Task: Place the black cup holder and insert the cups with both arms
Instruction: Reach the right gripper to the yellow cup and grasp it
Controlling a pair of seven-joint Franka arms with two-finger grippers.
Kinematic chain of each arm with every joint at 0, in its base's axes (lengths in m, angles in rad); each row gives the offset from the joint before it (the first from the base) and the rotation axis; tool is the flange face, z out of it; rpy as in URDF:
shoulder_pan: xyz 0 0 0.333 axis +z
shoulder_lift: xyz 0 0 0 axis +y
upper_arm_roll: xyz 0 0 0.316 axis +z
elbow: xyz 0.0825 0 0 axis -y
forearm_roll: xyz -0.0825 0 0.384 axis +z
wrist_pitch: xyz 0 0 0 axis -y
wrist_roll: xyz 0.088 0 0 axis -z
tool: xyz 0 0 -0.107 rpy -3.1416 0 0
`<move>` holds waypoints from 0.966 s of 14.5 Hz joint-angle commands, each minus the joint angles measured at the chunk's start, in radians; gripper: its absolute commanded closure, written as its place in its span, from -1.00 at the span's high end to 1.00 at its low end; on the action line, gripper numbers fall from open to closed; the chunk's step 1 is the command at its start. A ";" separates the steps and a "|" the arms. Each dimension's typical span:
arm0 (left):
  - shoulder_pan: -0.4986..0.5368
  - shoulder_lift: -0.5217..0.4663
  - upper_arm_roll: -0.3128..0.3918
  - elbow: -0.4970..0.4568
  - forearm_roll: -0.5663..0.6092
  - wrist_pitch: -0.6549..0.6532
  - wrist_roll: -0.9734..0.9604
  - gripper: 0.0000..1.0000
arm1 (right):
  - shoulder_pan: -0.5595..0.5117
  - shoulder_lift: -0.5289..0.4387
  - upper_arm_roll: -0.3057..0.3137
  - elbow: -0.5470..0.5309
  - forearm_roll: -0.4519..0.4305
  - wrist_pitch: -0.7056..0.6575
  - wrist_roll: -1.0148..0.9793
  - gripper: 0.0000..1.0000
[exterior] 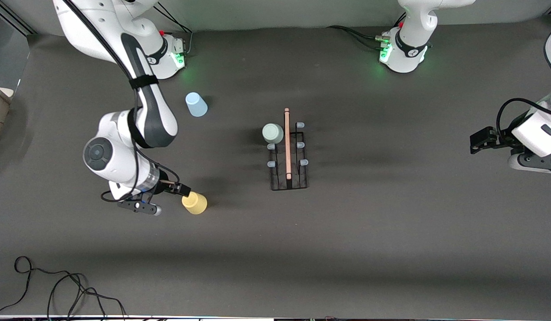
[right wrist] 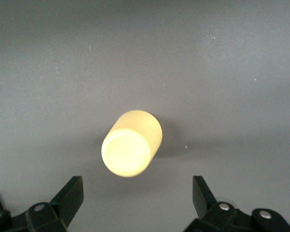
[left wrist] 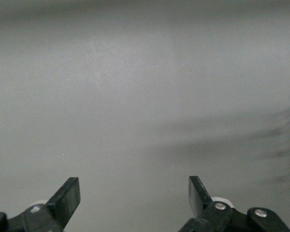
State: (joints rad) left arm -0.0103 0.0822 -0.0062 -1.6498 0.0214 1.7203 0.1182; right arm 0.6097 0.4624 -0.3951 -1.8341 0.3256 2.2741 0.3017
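The black cup holder (exterior: 287, 178) stands mid-table, its pale wooden bar (exterior: 287, 142) pointing toward the front camera. The pale green cup (exterior: 273, 133) sits on a prong at the holder's end nearest the robots. The light blue cup (exterior: 196, 104) stands on the table toward the right arm's end. The yellow cup (exterior: 194, 203) stands nearer the front camera. My right gripper (exterior: 186, 191) hangs open just beside and above the yellow cup, which shows ahead of the open fingers in the right wrist view (right wrist: 131, 143), untouched. My left gripper (exterior: 476, 142) waits open and empty over bare table at the left arm's end (left wrist: 134, 193).
Loose black cables (exterior: 57, 290) lie at the table's edge nearest the front camera, at the right arm's end. The grey table (exterior: 391, 232) is bare between the holder and the left gripper.
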 commanded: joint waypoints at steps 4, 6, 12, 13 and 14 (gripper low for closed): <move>0.004 0.007 0.000 0.018 0.003 -0.008 0.011 1.00 | 0.001 0.159 -0.002 0.124 0.098 0.059 -0.029 0.99; 0.004 0.007 0.000 0.018 0.003 -0.008 0.012 1.00 | 0.001 0.188 0.005 0.124 0.098 0.079 -0.029 0.99; 0.003 0.008 0.000 0.016 0.003 -0.005 0.012 1.00 | 0.005 0.252 0.012 0.124 0.098 0.120 -0.029 0.99; 0.003 0.008 0.000 0.018 0.003 -0.004 0.011 1.00 | 0.005 0.254 0.012 0.124 0.098 0.120 -0.029 0.99; 0.003 0.008 0.000 0.018 0.003 -0.002 0.012 1.00 | 0.005 0.252 0.018 0.124 0.098 0.117 -0.027 0.99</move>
State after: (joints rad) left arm -0.0093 0.0825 -0.0056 -1.6498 0.0214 1.7203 0.1183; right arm 0.6118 0.7027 -0.3790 -1.7360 0.3909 2.3933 0.3016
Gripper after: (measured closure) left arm 0.000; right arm 0.000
